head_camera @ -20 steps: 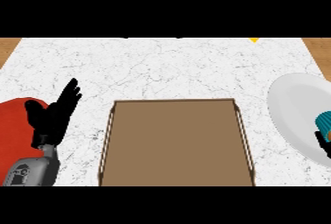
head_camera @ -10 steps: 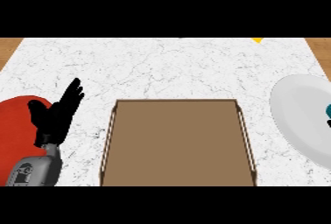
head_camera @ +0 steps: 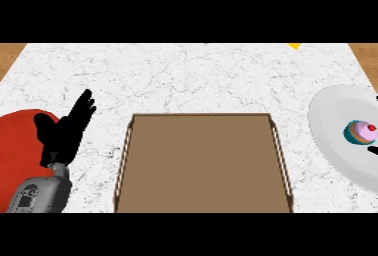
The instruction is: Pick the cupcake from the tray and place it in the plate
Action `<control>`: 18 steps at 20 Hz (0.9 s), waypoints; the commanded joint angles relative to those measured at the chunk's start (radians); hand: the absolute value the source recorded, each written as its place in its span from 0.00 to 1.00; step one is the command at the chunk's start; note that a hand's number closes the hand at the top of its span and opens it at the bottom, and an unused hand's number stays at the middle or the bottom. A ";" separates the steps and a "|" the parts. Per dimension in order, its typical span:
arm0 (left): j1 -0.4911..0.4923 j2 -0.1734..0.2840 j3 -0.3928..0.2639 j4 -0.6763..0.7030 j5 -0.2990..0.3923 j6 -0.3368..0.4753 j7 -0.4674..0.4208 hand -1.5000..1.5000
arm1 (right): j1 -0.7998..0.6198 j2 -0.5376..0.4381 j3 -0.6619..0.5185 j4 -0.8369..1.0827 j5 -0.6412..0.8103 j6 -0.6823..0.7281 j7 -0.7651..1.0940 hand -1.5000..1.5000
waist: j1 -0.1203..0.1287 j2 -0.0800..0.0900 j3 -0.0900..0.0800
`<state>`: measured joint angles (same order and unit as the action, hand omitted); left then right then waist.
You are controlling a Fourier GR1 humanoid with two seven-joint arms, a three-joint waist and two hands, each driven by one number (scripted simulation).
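Pink cupcake (head_camera: 363, 132) on plate (head_camera: 332, 120), far from left hand (head_camera: 66, 131)

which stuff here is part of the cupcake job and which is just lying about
Job:
pink-frosted cupcake in a teal wrapper
round white plate
brown rectangular tray

Lying about:
red rounded object, left edge
small yellow thing, far edge
left hand, resting open

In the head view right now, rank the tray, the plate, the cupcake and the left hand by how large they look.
1. tray, clearly largest
2. plate, partly cut off at the right edge, so its full extent is unsure
3. left hand
4. cupcake, smallest, sitting on the plate
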<state>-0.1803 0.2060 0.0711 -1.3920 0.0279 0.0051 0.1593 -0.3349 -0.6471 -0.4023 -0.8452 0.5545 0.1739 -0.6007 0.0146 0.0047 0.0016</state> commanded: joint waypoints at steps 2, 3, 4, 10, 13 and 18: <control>0.003 0.029 0.031 -0.008 0.028 -0.029 0.025 0.50 | -0.038 -0.002 -0.063 0.036 -0.091 0.002 -0.168 0.00 | -0.008 -0.004 0.000; 0.018 0.007 0.000 -0.022 -0.012 0.003 0.018 0.50 | -0.051 -0.005 -0.077 -0.002 -0.139 0.064 -0.190 0.00 | -0.013 -0.006 -0.001; 0.010 0.001 0.019 0.029 -0.004 0.005 -0.029 0.50 | -0.044 0.018 -0.090 -0.003 -0.176 0.087 -0.227 0.00 | -0.019 -0.005 -0.001; 0.027 0.002 0.031 0.005 0.018 -0.012 -0.026 0.50 | -0.075 -0.011 -0.180 -0.079 -0.397 0.364 -0.030 0.00 | -0.029 -0.011 -0.004; 0.020 0.003 0.022 0.011 -0.013 0.014 -0.013 0.50 | 0.012 -0.018 -0.194 -0.069 -0.471 0.499 0.074 0.00 | -0.046 -0.014 -0.004; 0.021 -0.021 -0.002 -0.013 -0.024 0.021 0.003 0.50 | -0.038 -0.103 -0.217 0.040 -0.583 0.661 0.180 0.00 | -0.019 -0.006 -0.001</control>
<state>-0.1698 0.2055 0.0876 -1.3992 0.0276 0.0046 0.1611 -0.3813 -0.6988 -0.5916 -0.8542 0.0540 0.6609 -0.4391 -0.0088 -0.0036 -0.0007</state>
